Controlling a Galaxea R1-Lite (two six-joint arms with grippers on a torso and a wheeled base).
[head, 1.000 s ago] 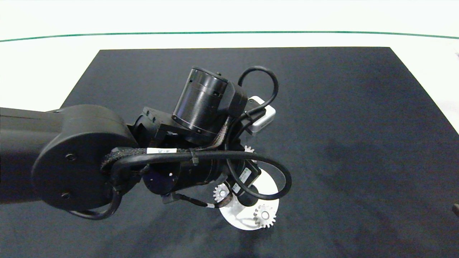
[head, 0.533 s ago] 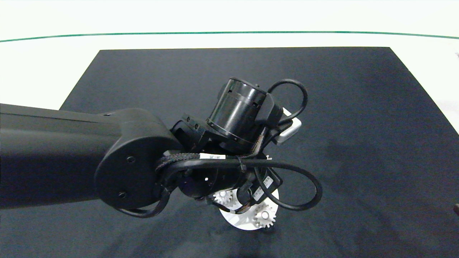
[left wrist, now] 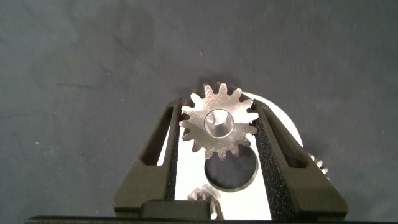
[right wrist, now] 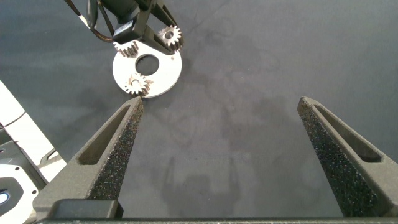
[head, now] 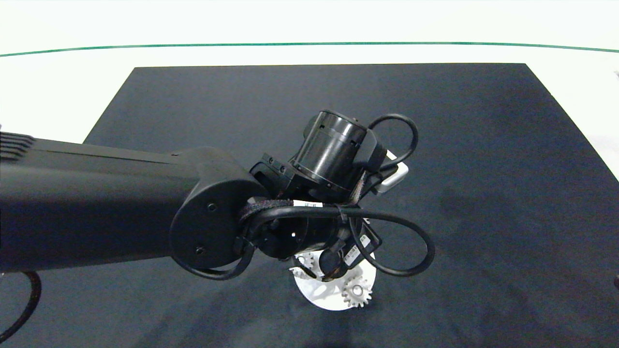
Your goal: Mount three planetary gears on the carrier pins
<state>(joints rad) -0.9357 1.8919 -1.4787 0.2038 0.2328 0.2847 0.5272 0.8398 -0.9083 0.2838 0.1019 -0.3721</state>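
My left gripper (left wrist: 217,113) is shut on one planetary gear (left wrist: 219,127), its foam pads pressing the teeth on both sides. A round peg end shows inside that gear's bore. Below it lies the white carrier disc (left wrist: 186,180) with its big centre hole. In the head view the left wrist covers the far part of the disc (head: 321,296); one seated gear (head: 357,292) shows fully and another gear (head: 304,263) only partly. The right wrist view shows the disc (right wrist: 155,79) carrying two gears, with the left gripper on top. My right gripper (right wrist: 221,102) hangs open over bare mat.
A black mat (head: 483,169) covers the work area, with the white table (head: 48,96) around it. The left arm's looping cable (head: 411,251) hangs just right of the disc. The right gripper only shows as a dark tip at the head view's right edge.
The left arm has swung right and down over the disc, carrying the gear with it. Its wrist now hides more of the disc. The two seated gears have stayed put.
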